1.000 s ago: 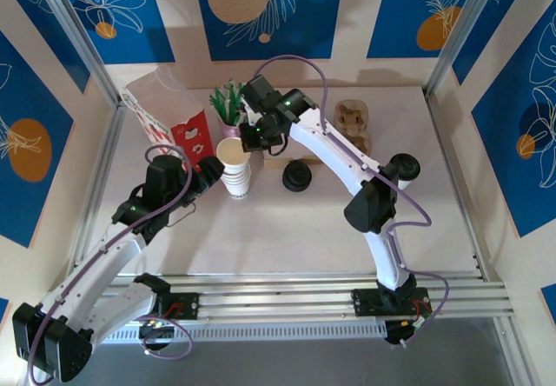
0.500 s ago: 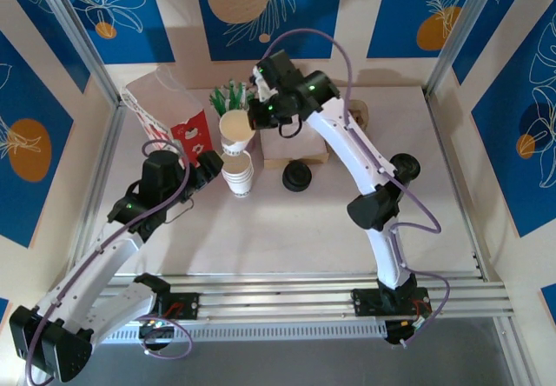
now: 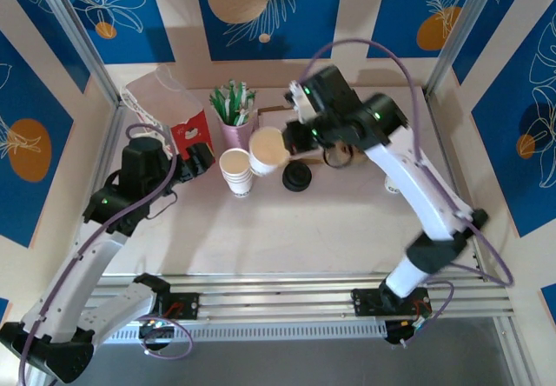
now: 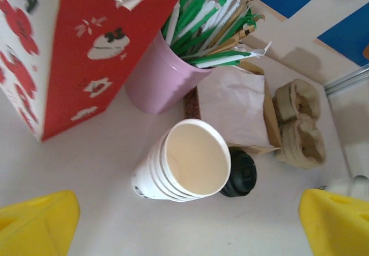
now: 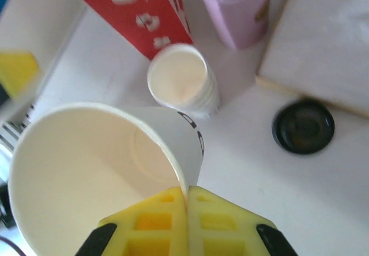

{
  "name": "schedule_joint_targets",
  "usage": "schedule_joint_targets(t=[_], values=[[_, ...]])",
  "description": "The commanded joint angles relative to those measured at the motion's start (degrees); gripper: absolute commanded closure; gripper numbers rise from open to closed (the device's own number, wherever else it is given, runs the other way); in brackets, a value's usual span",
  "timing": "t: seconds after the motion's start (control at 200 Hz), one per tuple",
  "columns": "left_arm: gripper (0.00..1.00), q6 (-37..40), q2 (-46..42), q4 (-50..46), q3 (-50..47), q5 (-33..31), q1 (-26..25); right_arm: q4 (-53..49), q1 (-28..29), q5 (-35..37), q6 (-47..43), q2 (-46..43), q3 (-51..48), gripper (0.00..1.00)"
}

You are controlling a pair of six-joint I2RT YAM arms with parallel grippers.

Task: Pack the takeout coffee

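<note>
Plainly the task is at an early stage; one lidless cup point(image 5: 98, 175) is clamped by its rim in the right gripper point(image 5: 187, 197), tilted in the air just right of the stack point(image 3: 236, 173) and left of the lid point(image 3: 297, 176); the lid lies flat on the table point(image 3: 330, 229), apart from the cup. By the look of it, nearly everything is left: setting the cup down, capping it, and getting it into the carrier or bag; as far as can be seen, nothing is packed. The left gripper point(image 3: 200, 158) hangs with its jaws spread wide and empty, near the stack's left side and beside the bag point(image 3: 169, 112).

As for containers: the held cup is empty, its bare bottom plain in the right wrist view; the top cup of the stack is empty too; the carrier point(image 4: 300, 123), just right of the tray, has bare wells; the pink cup point(image 4: 155, 77), on the far side of the stack, is crammed with green and white stirrers point(image 4: 213, 19); the shallow tray point(image 4: 270, 117) holds white napkins point(image 4: 233, 106); the bag stands at the far left with its top open, but its inside cannot be made out.
</note>
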Motion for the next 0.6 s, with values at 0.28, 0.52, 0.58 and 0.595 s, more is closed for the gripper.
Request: schedule_joint_targets(t=[0.28, 0.52, 0.58, 0.595], values=[[0.0, 18.1, -7.3, -10.7, -0.1, -7.8, 0.8, 19.4, 2.7, -2.2, 9.0, -19.1, -50.1, 1.0], [0.0, 18.3, -12.2, -5.8, -8.0, -9.0, 0.8, 26.6, 4.4, 5.0, 10.2, -15.8, -55.7, 1.0], [0.0, 18.4, -13.4, -5.3, -9.6, -9.9, 0.8, 27.3, 4.4, 5.0, 10.2, -14.7, -55.8, 1.0], [0.0, 18.5, -13.7, -5.3, -10.0, -10.1, 0.7, 27.5, 4.4, 4.9, 10.2, -14.4, -55.9, 1.0]])
